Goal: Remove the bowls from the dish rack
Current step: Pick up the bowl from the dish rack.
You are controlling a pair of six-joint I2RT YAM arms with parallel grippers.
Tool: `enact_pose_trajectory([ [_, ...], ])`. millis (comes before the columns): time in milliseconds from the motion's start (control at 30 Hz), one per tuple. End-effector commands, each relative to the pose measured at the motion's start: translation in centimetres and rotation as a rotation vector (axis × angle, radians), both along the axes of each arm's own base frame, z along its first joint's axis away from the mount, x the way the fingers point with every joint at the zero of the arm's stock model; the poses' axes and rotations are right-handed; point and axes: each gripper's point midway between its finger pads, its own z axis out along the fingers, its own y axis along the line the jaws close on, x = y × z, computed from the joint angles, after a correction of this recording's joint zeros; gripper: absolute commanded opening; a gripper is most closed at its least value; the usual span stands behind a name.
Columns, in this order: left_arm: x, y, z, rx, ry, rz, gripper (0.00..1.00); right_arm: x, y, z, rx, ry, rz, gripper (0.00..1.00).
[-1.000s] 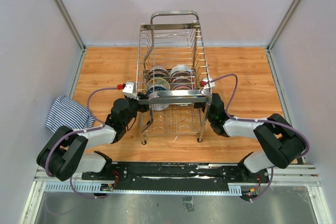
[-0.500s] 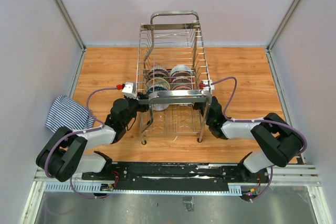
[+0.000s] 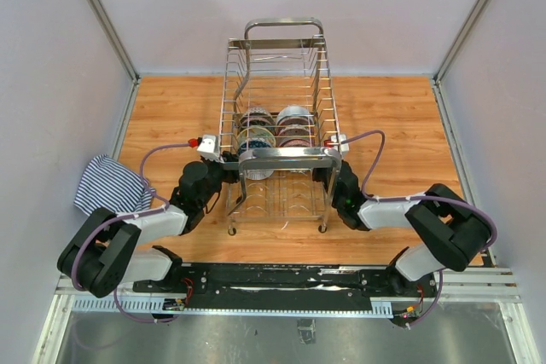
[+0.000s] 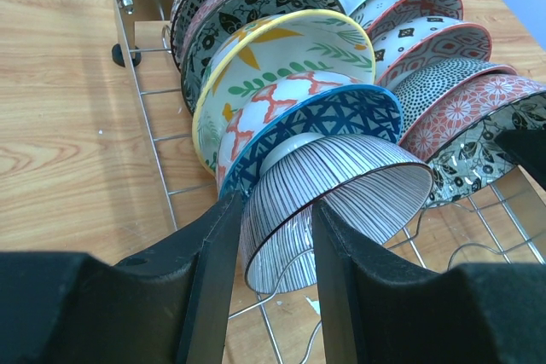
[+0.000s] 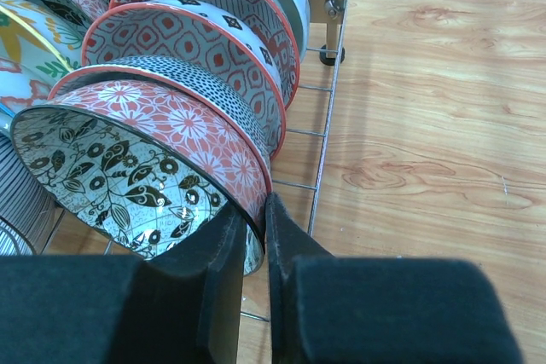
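Wood worktop [image 3: 171,108]: the plank surface that carries everything; read this legend from its left edge to its right.
Striped cloth [image 3: 109,183]: bunched at the left edge, well apart from the rack; no part of your job.
Left gripper [image 4: 277,210]: at the near-left corner of the dish rack [image 3: 281,155]. The jaws stand about half apart, astride the wall of the pinstriped bowl [image 4: 341,198]. You cannot tell from the wrist view whether the pads truly press it.
Rack position: the chrome wire frame stands mid-worktop, its long axis running from the near edge toward the far edge.
Bowls [image 4: 281,49]: two leaning rows inside the rack, packed one against the next. The pinstriped bowl heads the left row and the leaf-patterned bowl [image 5: 111,172] heads the right.
Right gripper [image 5: 258,210]: at the near-right corner of the rack, jaws narrow and pinching the rim of the leaf-patterned bowl, one finger inside and one outside.
Done so far: nothing, as far as you can see. Every bowl in view sits in the rack, and the overhead view shows none on the worktop.
Left to do: the whole load. You appear to be at the first pick, with both front bowls addressed. The several bowls behind them in each row must follow.
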Motion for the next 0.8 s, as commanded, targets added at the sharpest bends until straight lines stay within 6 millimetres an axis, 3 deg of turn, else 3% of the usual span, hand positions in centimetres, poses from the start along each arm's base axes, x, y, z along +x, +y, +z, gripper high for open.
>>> enact_pose_trajectory([
  [0,-0.2,0.1,0.7,-0.010,-0.029,0.007,0.43,0.7,-0.8,2.5,0.101,-0.086,-0.106,0.06],
  [767,-0.1,0.4,0.3,0.006,-0.024,0.020,0.43,1.1,-0.3,4.0,0.155,-0.232,-0.078,0.07],
])
